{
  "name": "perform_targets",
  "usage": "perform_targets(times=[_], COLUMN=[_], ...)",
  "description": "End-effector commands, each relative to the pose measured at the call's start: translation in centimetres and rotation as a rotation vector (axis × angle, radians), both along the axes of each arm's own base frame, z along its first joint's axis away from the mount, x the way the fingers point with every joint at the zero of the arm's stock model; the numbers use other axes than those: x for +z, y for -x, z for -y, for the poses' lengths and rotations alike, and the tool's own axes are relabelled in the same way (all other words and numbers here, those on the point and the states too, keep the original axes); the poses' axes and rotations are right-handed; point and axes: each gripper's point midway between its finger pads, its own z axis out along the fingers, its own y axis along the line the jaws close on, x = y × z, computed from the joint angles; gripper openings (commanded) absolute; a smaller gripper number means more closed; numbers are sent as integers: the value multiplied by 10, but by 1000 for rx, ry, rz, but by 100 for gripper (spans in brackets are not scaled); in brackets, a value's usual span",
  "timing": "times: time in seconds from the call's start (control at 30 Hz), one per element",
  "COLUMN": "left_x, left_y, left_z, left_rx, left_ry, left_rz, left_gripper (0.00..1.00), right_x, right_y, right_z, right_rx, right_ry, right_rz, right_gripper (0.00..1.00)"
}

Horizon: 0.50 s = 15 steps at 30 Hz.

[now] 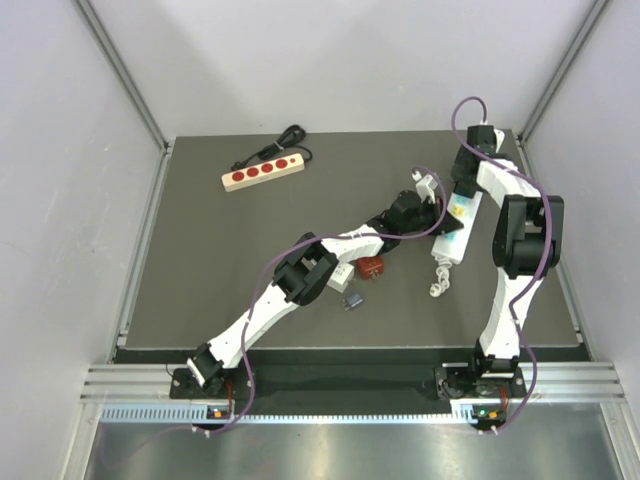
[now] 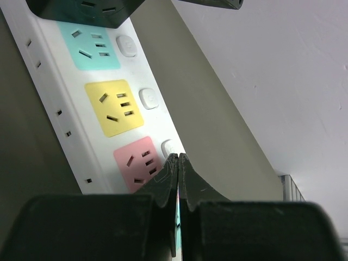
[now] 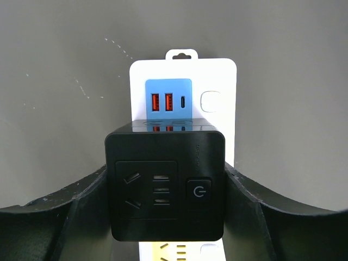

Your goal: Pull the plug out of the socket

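A white power strip (image 1: pixel 452 235) with coloured sockets lies at the right of the mat. It also shows in the left wrist view (image 2: pixel 54 92) and the right wrist view (image 3: pixel 217 81). A black cube plug (image 3: pixel 157 152) with a power button sits over the strip just below its blue USB panel. My right gripper (image 3: pixel 165 182) is shut on the plug, one finger against each side. I cannot tell whether its pins are still in. My left gripper (image 2: pixel 179 159) is shut and empty, its tips down at the pink socket (image 2: pixel 136 163). The plug shows at the top of the left wrist view (image 2: pixel 81 11).
A wooden strip with red sockets (image 1: pixel 262 171) and a black corded plug (image 1: pixel 290 135) lie at the back left. A red-brown object (image 1: pixel 371 267) and a small grey piece (image 1: pixel 352 301) lie near the left arm. The strip's white cable (image 1: pixel 440 282) trails forward.
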Motion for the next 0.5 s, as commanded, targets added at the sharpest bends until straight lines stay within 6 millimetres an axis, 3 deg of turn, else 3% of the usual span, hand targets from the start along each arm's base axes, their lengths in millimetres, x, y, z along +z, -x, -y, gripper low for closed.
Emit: perform_targets(times=[0.0,0.3,0.4,0.43,0.47], left_x=[-49,-58,-60,-61,-61], left_y=[7,7,8,8,9], left_z=[-5,-8,-7,-7,-7], left_rx=[-2,18,17,16,14], left_ry=[-113,-126,-125,-126,-126], left_rz=[-61,-77,-82,-84,-83], left_gripper=[0,0,0,0,0], right_x=[16,43,63,74,76], right_y=[-13,-10,-5,-5,-3], right_z=[0,11,11,-4,-3], right_rx=[12,-50,-52,-29,-33], right_ry=[38,81,76,76,76], right_rz=[58,148,207,234,240], right_gripper=[0,0,0,0,0])
